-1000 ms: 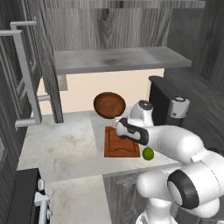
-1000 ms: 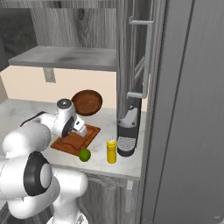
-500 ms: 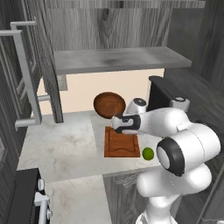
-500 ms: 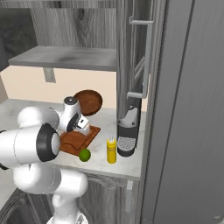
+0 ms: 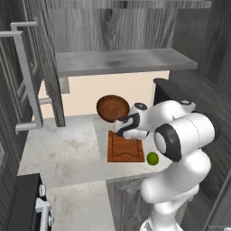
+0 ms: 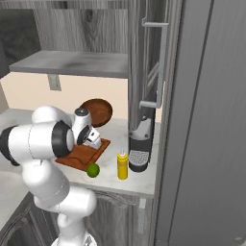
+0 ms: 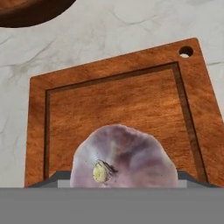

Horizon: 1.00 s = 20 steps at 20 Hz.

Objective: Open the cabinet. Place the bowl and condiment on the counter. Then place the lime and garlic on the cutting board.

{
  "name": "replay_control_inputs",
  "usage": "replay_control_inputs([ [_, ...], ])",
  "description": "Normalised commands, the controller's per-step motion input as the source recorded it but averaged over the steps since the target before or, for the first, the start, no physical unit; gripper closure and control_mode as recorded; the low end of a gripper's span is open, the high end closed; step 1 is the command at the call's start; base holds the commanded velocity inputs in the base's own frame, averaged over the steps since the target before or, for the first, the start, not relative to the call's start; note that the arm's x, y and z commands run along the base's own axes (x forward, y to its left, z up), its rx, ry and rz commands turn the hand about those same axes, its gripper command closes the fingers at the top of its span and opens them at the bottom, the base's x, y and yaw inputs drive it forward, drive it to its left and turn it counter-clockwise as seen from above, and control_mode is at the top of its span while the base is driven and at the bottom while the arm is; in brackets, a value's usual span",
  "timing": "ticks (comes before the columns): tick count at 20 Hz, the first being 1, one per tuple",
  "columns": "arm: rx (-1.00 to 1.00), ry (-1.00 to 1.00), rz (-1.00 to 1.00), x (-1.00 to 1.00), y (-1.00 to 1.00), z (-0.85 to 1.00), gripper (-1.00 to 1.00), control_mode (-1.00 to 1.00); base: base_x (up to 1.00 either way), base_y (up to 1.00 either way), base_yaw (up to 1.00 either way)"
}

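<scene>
Closest to you, garlic (image 7: 124, 156) sits between the gripper's (image 7: 124, 181) wide-set jaws, gripped, right over the board (image 7: 118, 105). Your lime (image 5: 152, 158) lies on the counter (image 5: 67, 153) just off the board's near corner, yellow condiment (image 6: 123, 165) beside it. Farther back, bowl (image 5: 112, 108) leans near the wall, cabinet (image 5: 122, 61) doors open above

bowl (image 7: 30, 11) (top edge) cut off
</scene>
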Motion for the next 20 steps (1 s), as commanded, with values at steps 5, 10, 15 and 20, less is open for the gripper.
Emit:
replay_control_inputs([
  [5, -0.02, 0.0, 0.0, 0.02, 0.09, -0.29, 1.0, -1.0, 0.0, 0.0, 0.0],
  [10, -0.02, 0.0, 0.0, 0.0, 0.05, -0.29, 1.0, -1.0, 0.0, 0.0, 0.0],
  [15, -0.01, 0.0, 0.0, 0.0, 0.0, -0.26, 1.0, -1.0, 0.0, 0.0, 0.0],
  [20, -0.01, 0.0, -0.01, 0.0, 0.0, -0.17, -1.0, -1.0, 0.0, 0.0, 0.0],
])
